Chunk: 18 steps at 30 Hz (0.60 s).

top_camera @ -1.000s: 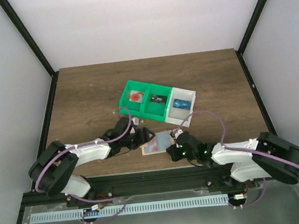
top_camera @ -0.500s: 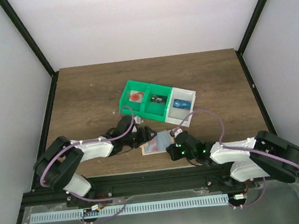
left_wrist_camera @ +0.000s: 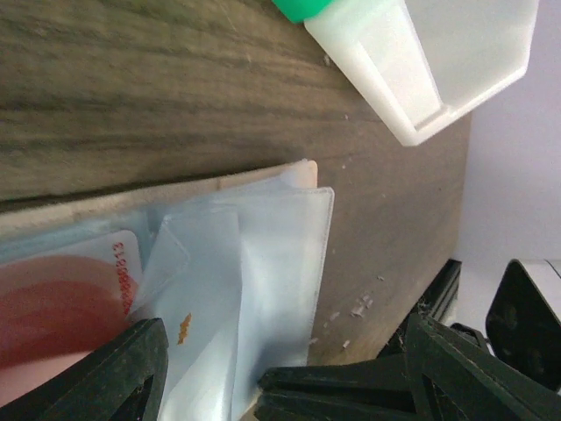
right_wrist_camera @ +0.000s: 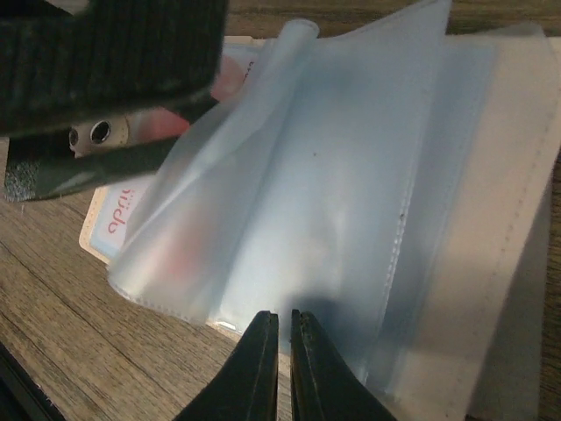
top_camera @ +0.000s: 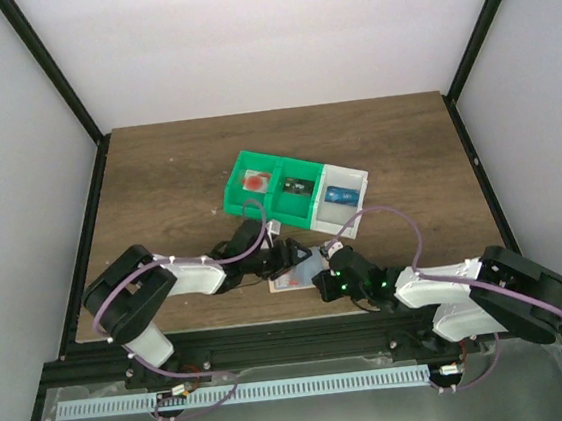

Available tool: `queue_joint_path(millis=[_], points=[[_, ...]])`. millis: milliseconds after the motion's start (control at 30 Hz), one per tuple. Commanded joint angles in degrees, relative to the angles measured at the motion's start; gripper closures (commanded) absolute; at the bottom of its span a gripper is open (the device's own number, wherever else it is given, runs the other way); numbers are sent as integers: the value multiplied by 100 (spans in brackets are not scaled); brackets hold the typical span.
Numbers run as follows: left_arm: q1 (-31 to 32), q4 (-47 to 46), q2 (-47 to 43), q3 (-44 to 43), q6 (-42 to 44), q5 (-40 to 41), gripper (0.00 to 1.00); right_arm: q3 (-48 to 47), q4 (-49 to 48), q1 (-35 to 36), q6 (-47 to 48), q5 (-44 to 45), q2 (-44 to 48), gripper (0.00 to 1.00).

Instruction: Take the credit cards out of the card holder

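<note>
The card holder (top_camera: 290,280) lies open on the table near the front edge, its pale blue sleeves (left_wrist_camera: 263,254) fanned out over a tan-pink edge (right_wrist_camera: 517,175). A pink-red card (left_wrist_camera: 61,298) with red digits sits in its left part and also shows in the right wrist view (right_wrist_camera: 118,224). My left gripper (top_camera: 294,259) is open, its jaws wide apart low over the sleeves (left_wrist_camera: 285,338). My right gripper (top_camera: 320,279) is shut, its tips (right_wrist_camera: 282,320) resting on the near edge of a sleeve with nothing visible between them.
A row of bins stands behind the holder: two green bins (top_camera: 271,187) and one white bin (top_camera: 345,194), each with a small item inside. The white bin's corner (left_wrist_camera: 438,61) is close beyond the holder. The table's black front rail (top_camera: 274,332) runs just on the near side of the grippers.
My left arm has reached further right, bringing its open gripper over the card holder and covering part of it. The right gripper and the holder have stayed in place.
</note>
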State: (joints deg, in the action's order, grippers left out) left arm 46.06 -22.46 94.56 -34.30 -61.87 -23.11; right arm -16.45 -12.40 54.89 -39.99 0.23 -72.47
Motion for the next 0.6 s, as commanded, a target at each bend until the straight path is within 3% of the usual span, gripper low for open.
queue_joint_path(millis=[0, 367, 567], points=[[95, -469, 87, 22, -468, -297, 24, -57, -66, -23, -71, 140, 72, 93], [162, -1120, 149, -41, -651, -385, 24, 196, -10, -23, -53, 276, 815, 93], [172, -1119, 484, -330, -349, -417, 24, 443, -179, -24, 177, 102, 1896, 89]])
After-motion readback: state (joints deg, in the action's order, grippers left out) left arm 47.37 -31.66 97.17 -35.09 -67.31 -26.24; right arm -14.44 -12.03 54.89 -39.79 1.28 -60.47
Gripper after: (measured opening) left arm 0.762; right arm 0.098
